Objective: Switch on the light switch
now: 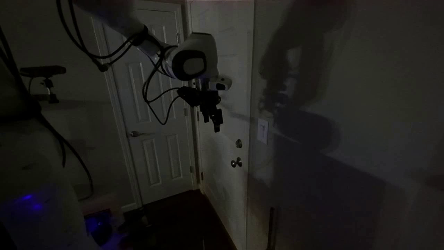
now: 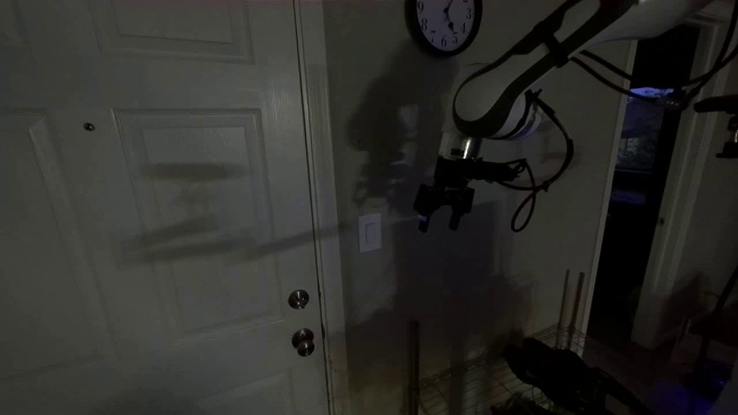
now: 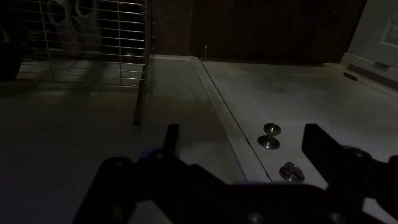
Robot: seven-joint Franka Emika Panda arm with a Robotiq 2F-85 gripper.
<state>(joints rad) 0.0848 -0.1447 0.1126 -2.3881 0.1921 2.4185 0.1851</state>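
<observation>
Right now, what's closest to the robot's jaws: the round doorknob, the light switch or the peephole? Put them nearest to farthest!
In an exterior view, from the open jaws:
1. Light switch: on the wall, picture-left of the jaws.
2. Round doorknob: farther left and lower, on the door.
3. Peephole: farthest left, higher up on that door.

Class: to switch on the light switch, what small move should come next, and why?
Probably close the gripper before approaching the light switch: the wrist view shows its fingers spread apart with nothing between them, while the switch looks narrow, so closed tips might press it better. Both exterior views show the gripper clear of it.
</observation>
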